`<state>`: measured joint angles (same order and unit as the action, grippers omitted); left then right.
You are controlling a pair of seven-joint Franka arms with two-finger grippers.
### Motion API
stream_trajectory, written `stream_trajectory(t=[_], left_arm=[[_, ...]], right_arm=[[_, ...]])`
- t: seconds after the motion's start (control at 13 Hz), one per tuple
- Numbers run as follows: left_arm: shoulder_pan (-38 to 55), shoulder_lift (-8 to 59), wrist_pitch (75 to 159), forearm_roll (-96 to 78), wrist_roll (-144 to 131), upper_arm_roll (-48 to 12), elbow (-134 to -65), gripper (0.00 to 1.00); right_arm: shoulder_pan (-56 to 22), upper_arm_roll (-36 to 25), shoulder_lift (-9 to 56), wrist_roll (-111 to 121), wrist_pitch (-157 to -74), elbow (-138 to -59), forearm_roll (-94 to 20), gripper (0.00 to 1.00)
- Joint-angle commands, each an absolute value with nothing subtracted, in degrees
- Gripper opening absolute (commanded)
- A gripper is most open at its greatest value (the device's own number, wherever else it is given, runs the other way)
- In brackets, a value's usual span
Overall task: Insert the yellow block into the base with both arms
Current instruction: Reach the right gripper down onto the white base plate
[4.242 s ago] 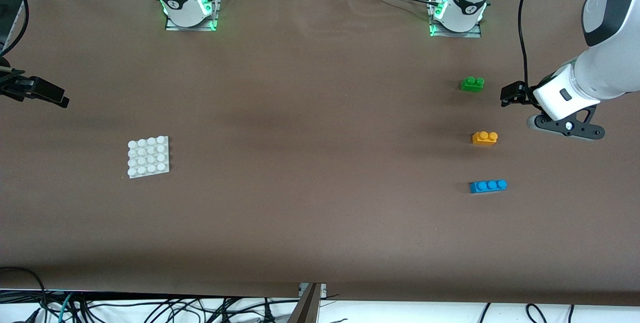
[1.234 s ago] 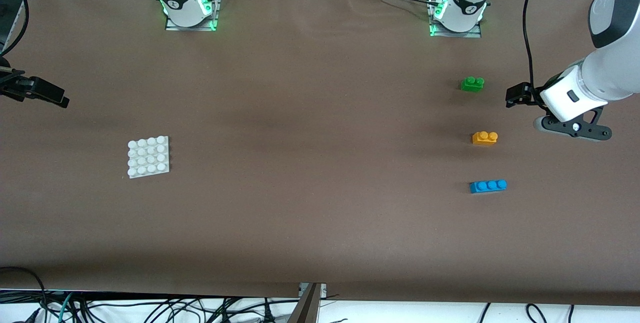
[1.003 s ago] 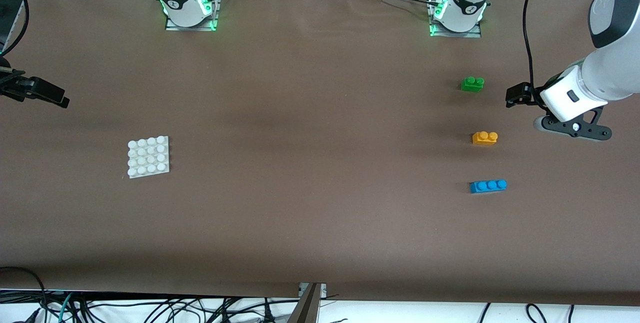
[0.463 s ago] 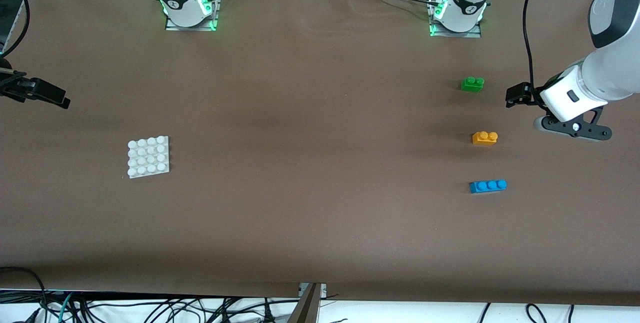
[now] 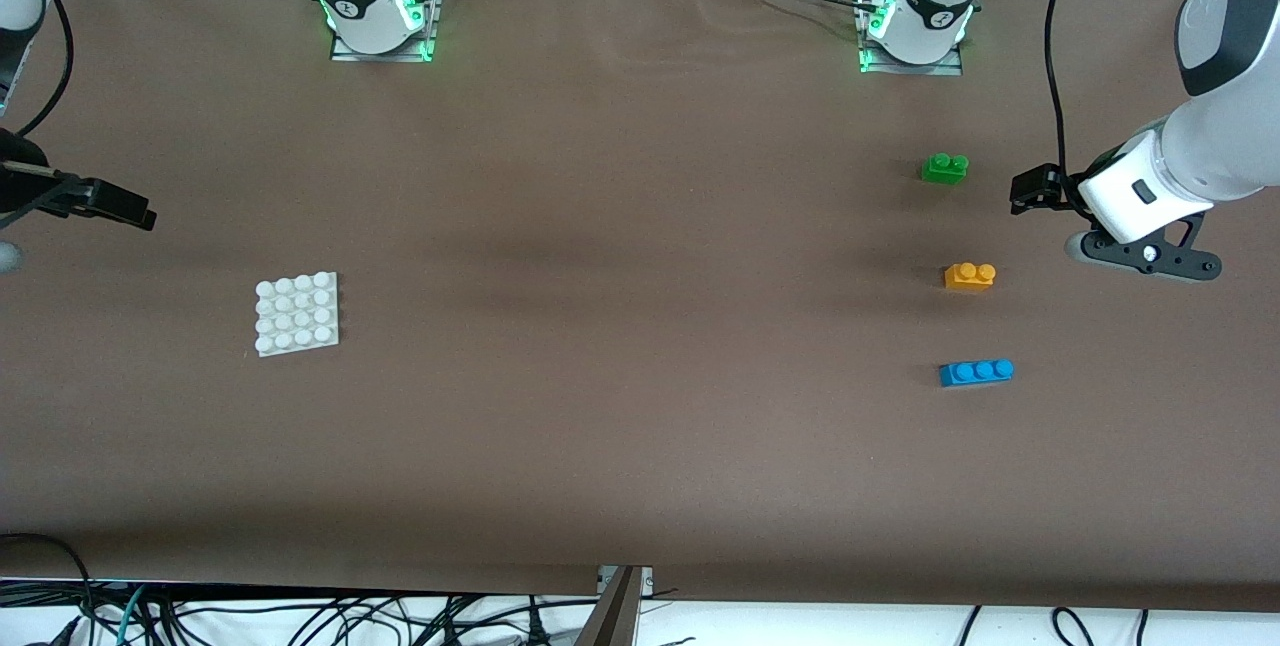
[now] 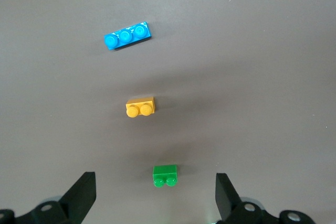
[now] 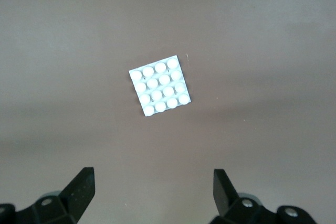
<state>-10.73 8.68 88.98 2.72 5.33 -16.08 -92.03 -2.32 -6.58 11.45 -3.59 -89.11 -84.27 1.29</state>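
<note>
The yellow block lies on the brown table toward the left arm's end, between a green brick and a blue brick; it also shows in the left wrist view. The white studded base lies flat toward the right arm's end and shows in the right wrist view. My left gripper hangs open and empty above the table beside the green brick. My right gripper hangs open and empty over the table's edge at the right arm's end, apart from the base.
A green two-stud brick lies farther from the front camera than the yellow block, and also shows in the left wrist view. A blue three-stud brick lies nearer, and shows there too. Cables hang below the table's front edge.
My right gripper has shifted a little toward the table's middle and lower in the front view. My left gripper drew slightly toward its end of the table earlier, then stayed still. The bricks and base have not moved.
</note>
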Motion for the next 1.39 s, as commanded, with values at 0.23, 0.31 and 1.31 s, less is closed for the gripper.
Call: stream_trajectory(t=[0.23,0.31,1.31], left_arm=[[-11.16,8.7,88.07,4.83,6.86,-16.78,-91.14,1.0],[-11.16,8.7,88.07,4.83,6.86,-16.96,-91.14,1.0],[-10.64,8.7,88.77,4.65,1.17,-17.57,-91.06,1.0]], right_arm=[[-1.67,-6.33,15.72,-0.09,-91.91,-90.6,2.9,1.0],[-1.67,-6.33,16.08,0.09,-94.89,-92.88,3.77,1.0],[0.08,-6.77,26.53,5.01,-128.92,-110.39,4.57,1.0]])
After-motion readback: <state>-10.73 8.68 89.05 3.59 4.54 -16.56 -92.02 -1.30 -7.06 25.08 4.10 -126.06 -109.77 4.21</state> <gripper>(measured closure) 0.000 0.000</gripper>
